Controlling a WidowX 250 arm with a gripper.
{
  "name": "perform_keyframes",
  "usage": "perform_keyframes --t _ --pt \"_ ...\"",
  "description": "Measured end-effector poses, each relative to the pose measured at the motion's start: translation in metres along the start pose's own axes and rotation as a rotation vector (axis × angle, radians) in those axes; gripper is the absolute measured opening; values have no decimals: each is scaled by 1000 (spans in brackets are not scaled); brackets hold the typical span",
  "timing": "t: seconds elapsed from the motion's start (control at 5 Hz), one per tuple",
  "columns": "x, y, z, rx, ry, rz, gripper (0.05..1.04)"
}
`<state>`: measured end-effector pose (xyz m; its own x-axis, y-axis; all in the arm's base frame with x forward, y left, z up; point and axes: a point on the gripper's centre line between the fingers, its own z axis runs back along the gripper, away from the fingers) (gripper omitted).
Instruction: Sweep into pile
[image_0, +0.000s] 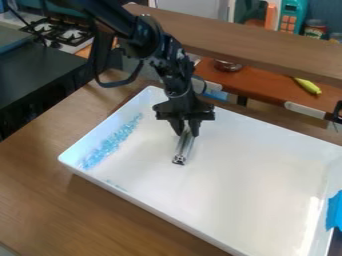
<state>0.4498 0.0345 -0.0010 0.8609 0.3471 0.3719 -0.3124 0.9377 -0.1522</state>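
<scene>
1. Camera view: where the black arm (140, 37) slants in from the upper left, the tool (186, 131) hangs over a white tray (267, 195), its fingers closed on a silver bar (182, 150), the hollow-looking end pointing toward the viewer.
2. Camera view: blue bits (110, 145), small and glassy, in a loose band along the tray's short wall at the view's left, well apart from the bar; a few faint specks (115, 185) near the tray's front left corner.
3. Camera view, surroundings: wooden table (40, 185) under the tray; brown beam (254, 42) crossing behind; red-brown counter (260, 82) beyond, with a yellow-green item (308, 86) and a dark round dish (228, 65); stove burners (70, 34) at upper left, behind a dark worktop (40, 67); teal toy (291, 17), orange piece (270, 16) and jars (314, 29) at the top.
4. Camera view, obstacles: raised tray walls, one close beside the bits; a black cable (120, 84) looped by the arm, beyond the tray.
5. Camera view, obscured: bar's upper end hidden between the fingers; part of the tray's far rim behind the tool; tray's right corner and a bright blue patch (335, 212) cut by the edge; contact between bar and tray floor cannot be told.
</scene>
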Motion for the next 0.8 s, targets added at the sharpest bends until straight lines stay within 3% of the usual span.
perform_keyframes --t 0.4,0.6,0.8 --pt "12 66 6 13 7 127 339" --pt "9 84 19 1 15 123 339" --pt "11 95 41 -26 -22 96 339"
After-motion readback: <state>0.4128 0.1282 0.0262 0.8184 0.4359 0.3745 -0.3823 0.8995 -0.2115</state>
